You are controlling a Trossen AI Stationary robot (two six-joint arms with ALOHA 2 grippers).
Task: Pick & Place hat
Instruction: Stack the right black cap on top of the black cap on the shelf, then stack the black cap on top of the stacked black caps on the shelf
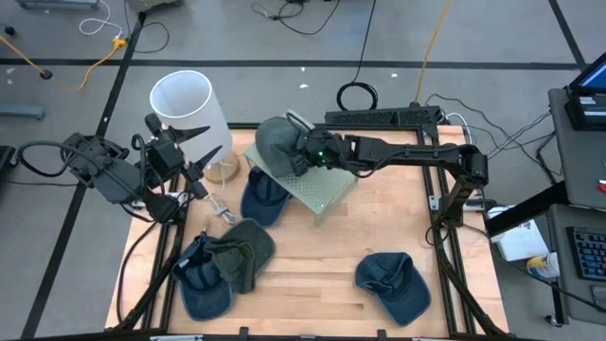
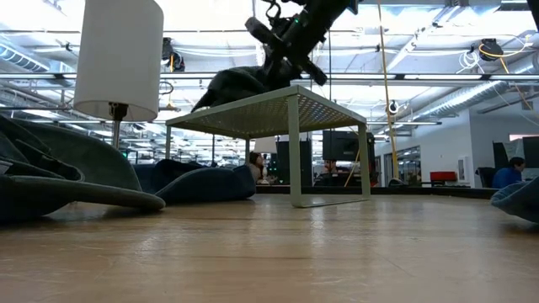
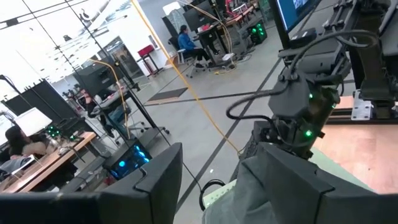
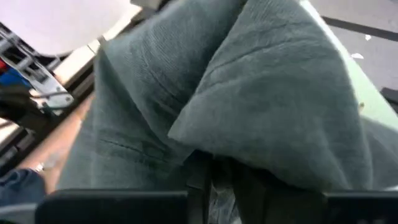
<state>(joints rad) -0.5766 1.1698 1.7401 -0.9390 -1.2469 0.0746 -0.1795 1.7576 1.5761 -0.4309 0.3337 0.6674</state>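
Right gripper fingers: pinched narrowly on a fold of the grey-green hat point(image 4: 249, 106); in the right wrist view the cloth bunches directly over the dark finger bases, and a narrow gap shows between them.
Right gripper point(image 1: 305, 152): reaches in from the right side of the table, over the far left corner of the pale green mesh stand point(image 1: 327, 189).
Grey-green hat: sits on top of the stand at its far left corner, draped partly past the edge; in the low view point(image 2: 232, 88) it lies on the stand's top with the gripper point(image 2: 282, 50) coming down onto it from above.
Left gripper fingers: spread wide, nothing between them; one pointed finger point(image 1: 194, 131) aims toward the white lampshade point(image 1: 189, 109).
Left gripper point(image 1: 201, 147): at the left edge of the table, just beside the lamp, well apart from the held hat.
Stand: near the table's middle, toward the far side, all visible legs on the wooden table point(image 1: 322, 265).
Other hats: a dark blue hat point(image 1: 263, 197) lies against the stand's left side; an olive hat point(image 1: 244, 248) overlaps another blue hat point(image 1: 204, 279) at the near left; a fourth, blue, hat point(image 1: 396, 282) lies at the near right.
Room: a seated person point(image 3: 186, 40) shows far off in the left wrist view.
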